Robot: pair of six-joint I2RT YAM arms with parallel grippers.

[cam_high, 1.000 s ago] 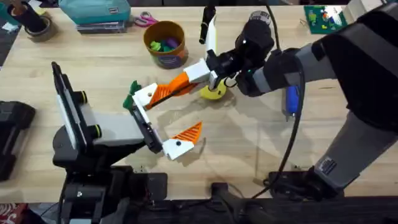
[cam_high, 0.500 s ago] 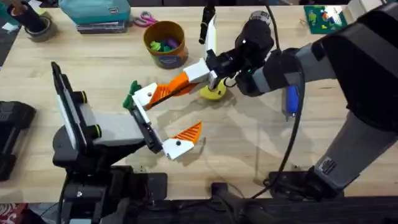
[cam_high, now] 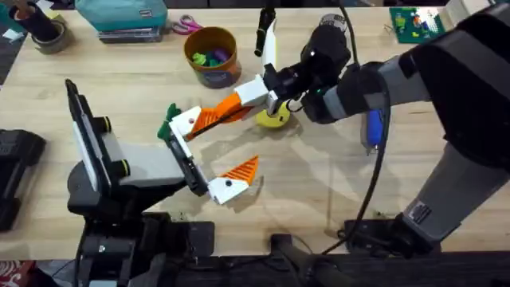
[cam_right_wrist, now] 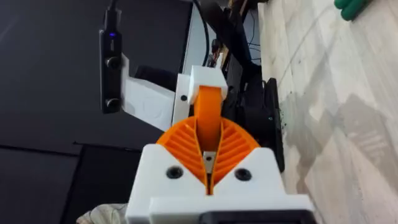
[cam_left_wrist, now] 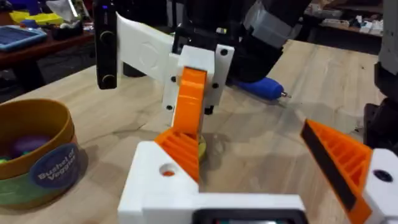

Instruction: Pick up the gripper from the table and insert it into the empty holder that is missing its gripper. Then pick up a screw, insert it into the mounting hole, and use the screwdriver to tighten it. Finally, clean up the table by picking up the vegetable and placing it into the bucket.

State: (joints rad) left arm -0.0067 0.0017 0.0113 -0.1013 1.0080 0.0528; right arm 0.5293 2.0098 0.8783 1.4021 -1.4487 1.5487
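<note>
Screwdriver (cam_left_wrist: 262, 87) lies behind the right end effector (cam_left_wrist: 189, 102), overhead half-hidden.

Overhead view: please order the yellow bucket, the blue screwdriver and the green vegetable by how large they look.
1. bucket, largest.
2. screwdriver, though the right arm partly hides it, so its rank is unsure.
3. vegetable, smallest, partly hidden.

I count one bucket (cam_high: 212, 56), one screwdriver (cam_high: 373, 129), several vegetables (cam_high: 169, 120), one yellow ring (cam_high: 273, 119), one scissors (cam_high: 186, 26), one tape roll (cam_high: 49, 36).
</note>
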